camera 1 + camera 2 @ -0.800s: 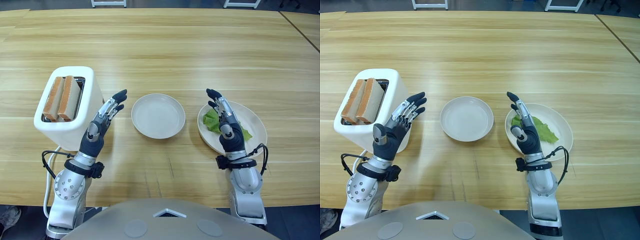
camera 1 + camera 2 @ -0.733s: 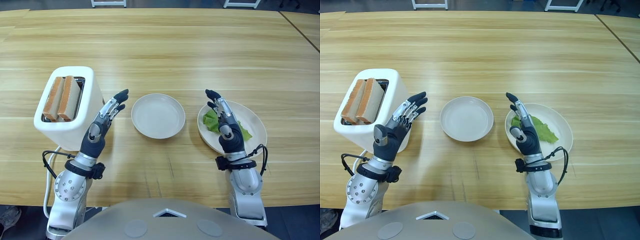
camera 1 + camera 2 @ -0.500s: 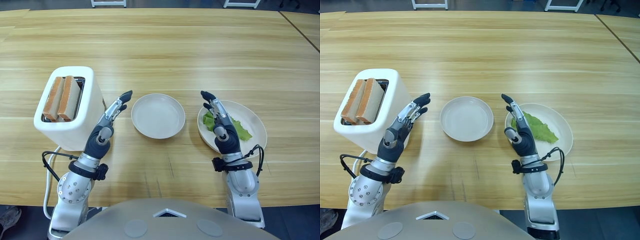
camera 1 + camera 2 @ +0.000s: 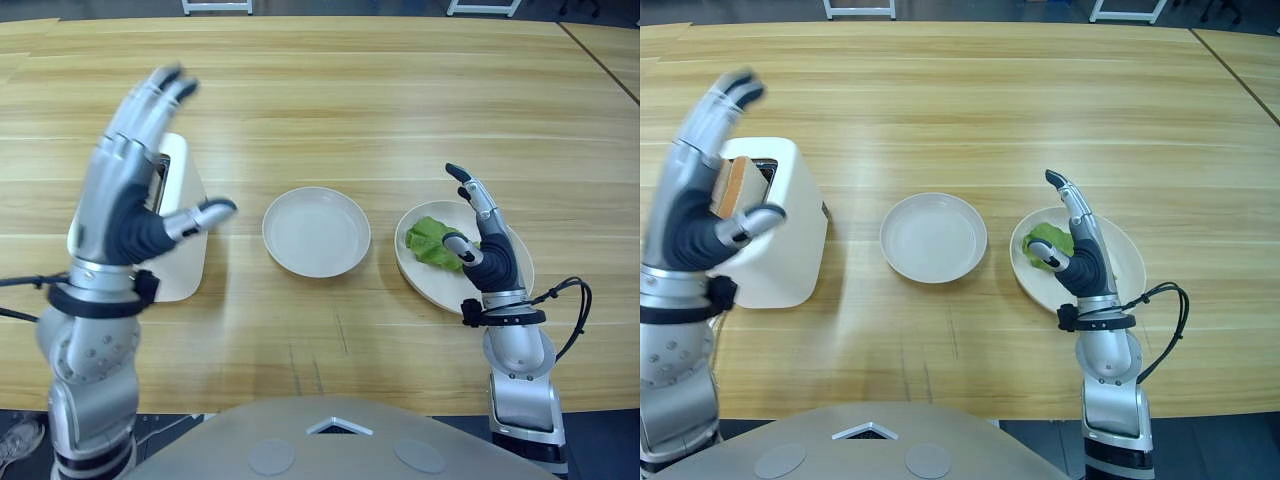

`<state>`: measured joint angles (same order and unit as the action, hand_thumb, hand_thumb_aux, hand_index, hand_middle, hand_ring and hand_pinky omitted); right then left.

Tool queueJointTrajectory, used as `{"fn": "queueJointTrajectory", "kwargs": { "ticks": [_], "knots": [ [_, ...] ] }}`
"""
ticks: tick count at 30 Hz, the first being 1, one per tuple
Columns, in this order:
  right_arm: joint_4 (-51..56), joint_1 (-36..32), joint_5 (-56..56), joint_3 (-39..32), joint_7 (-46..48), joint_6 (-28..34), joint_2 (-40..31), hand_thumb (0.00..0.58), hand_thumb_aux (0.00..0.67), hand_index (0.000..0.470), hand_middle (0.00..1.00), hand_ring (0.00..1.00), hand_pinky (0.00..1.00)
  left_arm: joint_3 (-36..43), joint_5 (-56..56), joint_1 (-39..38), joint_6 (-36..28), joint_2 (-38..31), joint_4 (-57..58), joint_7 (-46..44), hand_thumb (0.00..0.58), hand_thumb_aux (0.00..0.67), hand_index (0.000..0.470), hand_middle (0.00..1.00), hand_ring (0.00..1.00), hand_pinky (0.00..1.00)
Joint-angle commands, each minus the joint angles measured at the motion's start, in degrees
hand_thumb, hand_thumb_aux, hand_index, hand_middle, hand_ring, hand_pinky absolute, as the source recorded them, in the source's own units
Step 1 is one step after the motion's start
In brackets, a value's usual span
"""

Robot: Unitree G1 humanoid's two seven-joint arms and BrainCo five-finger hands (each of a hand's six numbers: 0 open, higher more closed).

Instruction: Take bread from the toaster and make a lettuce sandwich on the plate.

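Your left hand is held high in front of the white box-shaped toaster at the left of the light wooden table, fingers stretched out and thumb spread, with nothing in it. Your right hand stands over the round cream side plate on the right, fingers likewise extended and empty. Its thumb is well above the crumpled green lettuce leaf, not touching it. The shallow round cream centre plate sits between toaster and side plate and carries nothing. Two brown-crusted toasted bread slices stand in the slot. Expect them to be light, stiff and dry, but crumbly under pressure. Pinch one across its flat faces at the top edge and draw it straight up, since the toaster itself looks light enough to shift. The lettuce leaf will likely be limp, very light and easy to tear, so gather it at its thicker bunched part. The right eye view gives you the slot and bread past the palm. In the left eye view the left hand covers them, but the lettuce leaf's outline is plainer there.
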<state>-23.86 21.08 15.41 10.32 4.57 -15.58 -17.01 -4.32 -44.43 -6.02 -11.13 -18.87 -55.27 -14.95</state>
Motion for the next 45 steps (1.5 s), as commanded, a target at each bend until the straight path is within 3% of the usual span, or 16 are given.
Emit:
{"fn": "queueJointTrajectory", "kwargs": {
  "ticks": [1,5,13,29,42,43,44,45],
  "knots": [
    [2.5,-0.8,1.5,0.8,-1.0,0.3,-0.6,0.000,0.000,0.000,0.00,0.00,0.00,-7.2,-11.4,2.0,-3.0,-9.0,11.4,-3.3,0.000,0.000,0.000,0.00,0.00,0.00],
    [4.2,-1.2,1.5,1.6,-1.3,-0.2,-1.1,0.000,0.000,0.000,0.00,0.00,0.00,-9.6,-20.4,-1.7,-4.4,-13.5,19.3,-5.6,0.000,0.000,0.000,0.00,0.00,0.00],
    [4.8,-0.4,1.1,1.7,-1.2,-1.2,-1.1,0.000,0.000,0.000,0.00,0.00,0.00,-8.2,-28.8,-6.7,-4.2,-16.3,25.1,-8.6,0.000,0.000,0.000,0.00,0.00,0.00],
    [4.7,0.5,0.8,0.7,-1.1,-1.8,-0.8,0.000,0.000,0.000,0.00,0.00,0.00,-12.4,-28.9,-6.0,-4.0,-19.2,25.2,-8.5,0.000,0.000,0.000,0.00,0.00,0.00],
    [4.8,0.5,0.8,0.5,-1.1,-2.2,-0.9,0.000,0.000,0.000,0.00,0.00,0.00,-4.9,-28.8,-8.2,-2.2,-16.3,25.3,-11.1,0.000,0.000,0.000,0.00,0.00,0.00],
    [4.9,0.6,0.8,0.4,-1.1,-2.2,-0.9,0.000,0.000,0.000,0.00,0.00,0.00,-4.8,-28.1,-7.7,-2.3,-15.7,24.6,-10.9,0.205,0.131,0.092,0.00,0.00,0.00],
    [4.9,0.6,0.9,0.3,-1.1,-2.3,-0.9,0.000,0.000,0.000,0.00,0.00,0.00,-4.8,-27.3,-7.1,-2.5,-15.1,23.9,-10.7,0.441,0.342,0.240,0.00,0.00,0.00],
    [5.0,0.7,0.9,0.3,-1.1,-2.4,-0.8,0.000,0.000,0.000,0.00,0.00,0.00,-4.9,-26.2,-6.5,-2.6,-14.7,23.4,-10.4,0.539,0.491,0.345,0.00,0.00,0.00]
  ]
}}
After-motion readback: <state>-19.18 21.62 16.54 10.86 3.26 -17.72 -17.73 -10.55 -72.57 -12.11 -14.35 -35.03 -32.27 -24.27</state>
